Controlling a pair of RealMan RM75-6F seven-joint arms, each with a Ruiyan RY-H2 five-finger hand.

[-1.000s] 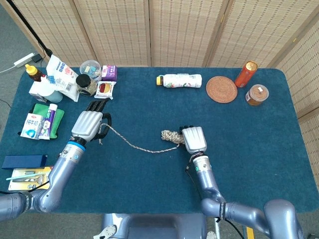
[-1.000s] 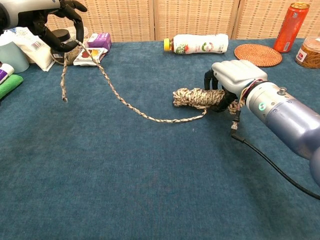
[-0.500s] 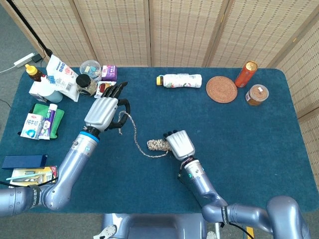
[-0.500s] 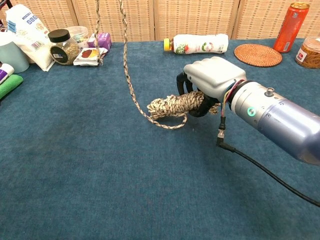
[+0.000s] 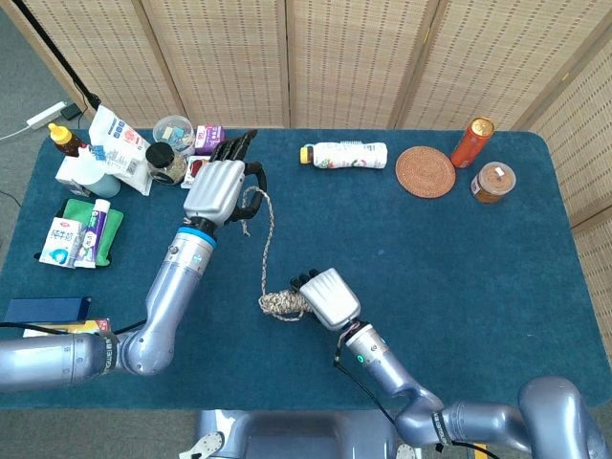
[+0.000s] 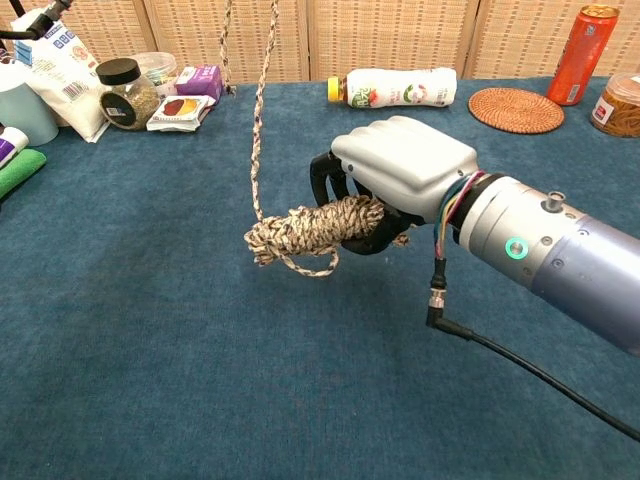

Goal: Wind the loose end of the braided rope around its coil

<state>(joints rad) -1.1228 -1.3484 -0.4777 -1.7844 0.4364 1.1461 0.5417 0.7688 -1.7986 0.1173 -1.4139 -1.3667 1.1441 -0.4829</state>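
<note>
A blue-carpeted table (image 5: 497, 287) fills the room's middle. Woven folding screens (image 5: 344, 57) stand behind it, beyond the hands. Grey floor (image 5: 19, 57) shows at left.

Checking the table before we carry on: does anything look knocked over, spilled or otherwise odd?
One thing stands out: the white bottle with the yellow cap lies on its side near the woven coaster, while the orange can stands upright. Nothing looks spilled. The rope coil is held in the right hand.
</note>
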